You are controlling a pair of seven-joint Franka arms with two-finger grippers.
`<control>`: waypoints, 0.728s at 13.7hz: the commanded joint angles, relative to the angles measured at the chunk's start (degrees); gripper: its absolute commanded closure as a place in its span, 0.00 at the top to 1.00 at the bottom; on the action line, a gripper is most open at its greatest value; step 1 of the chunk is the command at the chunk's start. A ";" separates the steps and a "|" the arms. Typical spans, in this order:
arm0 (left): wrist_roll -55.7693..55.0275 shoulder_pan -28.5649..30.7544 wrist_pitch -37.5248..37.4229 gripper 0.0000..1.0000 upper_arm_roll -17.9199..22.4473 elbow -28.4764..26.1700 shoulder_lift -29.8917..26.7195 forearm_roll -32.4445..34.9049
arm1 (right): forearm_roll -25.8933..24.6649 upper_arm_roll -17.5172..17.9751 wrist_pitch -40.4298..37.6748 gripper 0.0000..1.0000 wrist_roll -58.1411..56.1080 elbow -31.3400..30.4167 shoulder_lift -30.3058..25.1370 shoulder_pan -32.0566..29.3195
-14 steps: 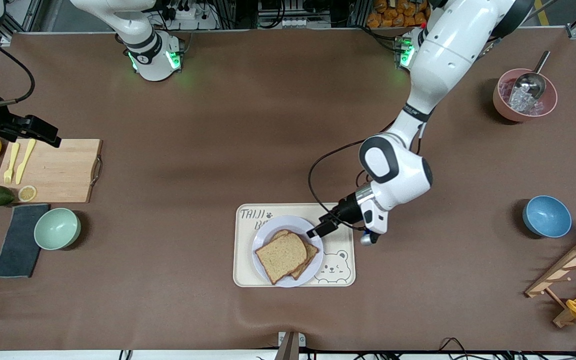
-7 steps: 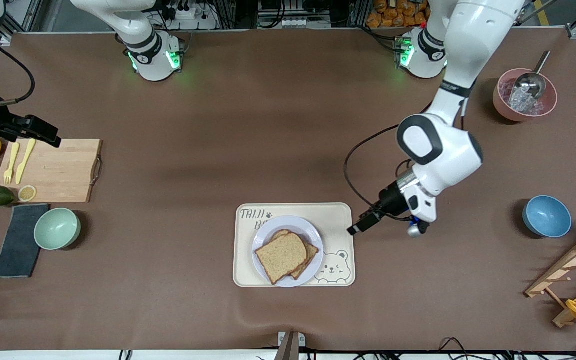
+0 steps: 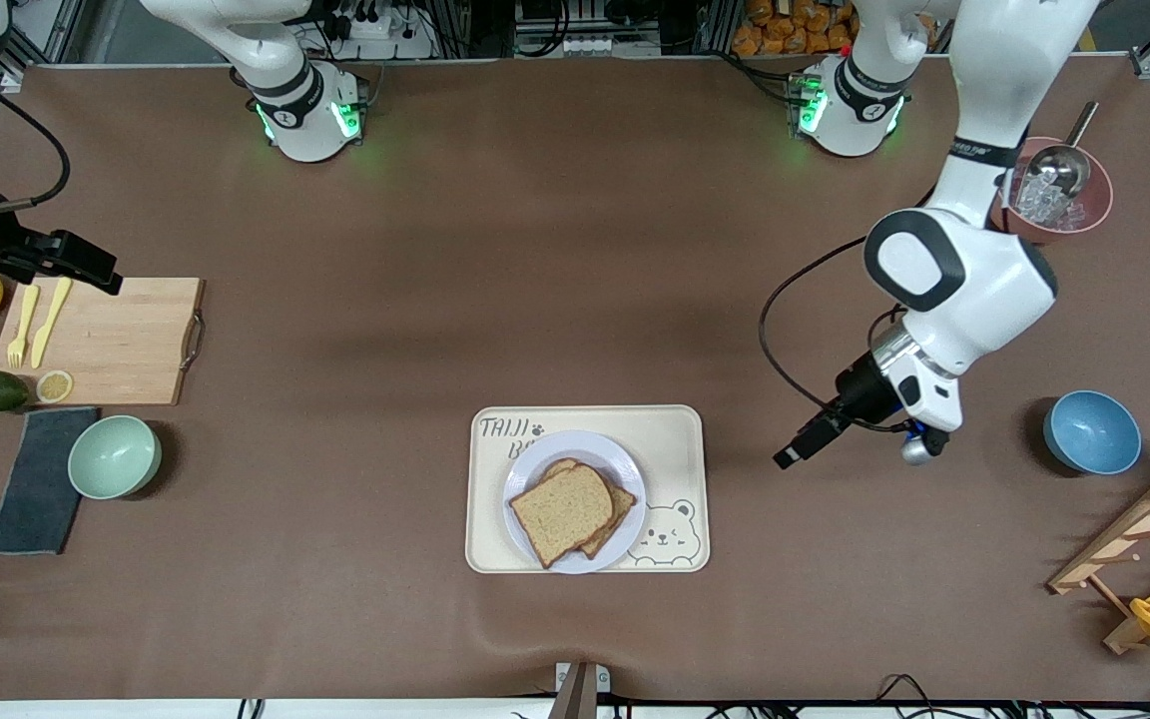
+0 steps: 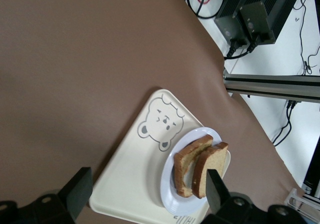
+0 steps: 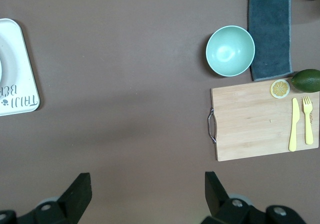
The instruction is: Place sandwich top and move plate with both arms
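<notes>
Your left gripper's fingers [image 4: 80,191] are spread wide and empty, and so are your right gripper's fingers [image 5: 80,191]; the left gripper [image 3: 797,446] hangs over bare table [image 3: 575,250] toward the left arm's end, well apart from the bear-printed tray [image 3: 675,439]. On that tray sits the plate [image 3: 533,461]; on it the sandwich top [image 3: 561,512] lies over a lower slice. Your right gripper [image 3: 76,262] waits above bare table near the cutting board [image 3: 116,340].

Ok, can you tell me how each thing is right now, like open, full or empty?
sandwich top: lying on the lower slice.
plate: on the bear tray.
left gripper: open, empty, over bare table.
right gripper: open, waiting near the cutting board.
green bowl: empty.
blue bowl: empty.
</notes>
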 commanded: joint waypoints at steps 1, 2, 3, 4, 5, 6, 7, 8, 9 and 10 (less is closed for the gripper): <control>-1.05 4.69 -5.92 1.00 -0.26 -6.17 -8.47 7.28 | -0.13 0.48 -0.03 1.00 0.27 -0.15 -0.02 -0.68; -1.22 6.63 -9.69 1.00 -0.26 -6.17 -10.05 9.75 | -0.13 0.48 -0.04 1.00 0.27 -0.15 -0.02 -0.68; -1.31 9.35 -13.82 1.00 -0.26 -5.91 -11.63 12.82 | -0.13 0.48 -0.04 1.00 0.27 -0.15 -0.02 -0.76; -1.31 11.55 -17.26 1.00 -0.26 -5.73 -13.04 16.50 | -0.13 0.48 -0.04 1.00 0.27 -0.15 -0.02 -0.76; -1.83 13.05 -20.34 1.00 -0.26 -5.64 -14.80 21.06 | -0.13 0.48 -0.04 1.00 0.27 -0.15 -0.02 -0.76; -2.88 13.68 -22.46 1.00 -0.26 -5.56 -16.29 25.89 | -0.13 0.48 -0.04 1.00 0.27 -0.15 -0.02 -0.76; -4.72 13.68 -23.78 1.00 -0.26 -5.64 -17.53 31.51 | -0.13 0.48 -0.04 1.00 0.27 -0.15 -0.02 -0.94; -6.65 13.33 -25.80 1.00 -0.26 -5.73 -19.19 38.09 | -0.13 0.48 -0.04 1.00 0.27 -0.15 -0.02 -1.03; -7.37 13.16 -28.25 1.00 -0.26 -5.56 -19.99 43.03 | -0.13 0.48 -0.04 1.00 0.27 -0.15 -0.02 -1.03; -7.29 13.15 -30.10 1.00 -0.09 -5.21 -20.78 45.78 | -0.13 0.48 -0.04 1.00 0.27 -0.15 0.07 -1.11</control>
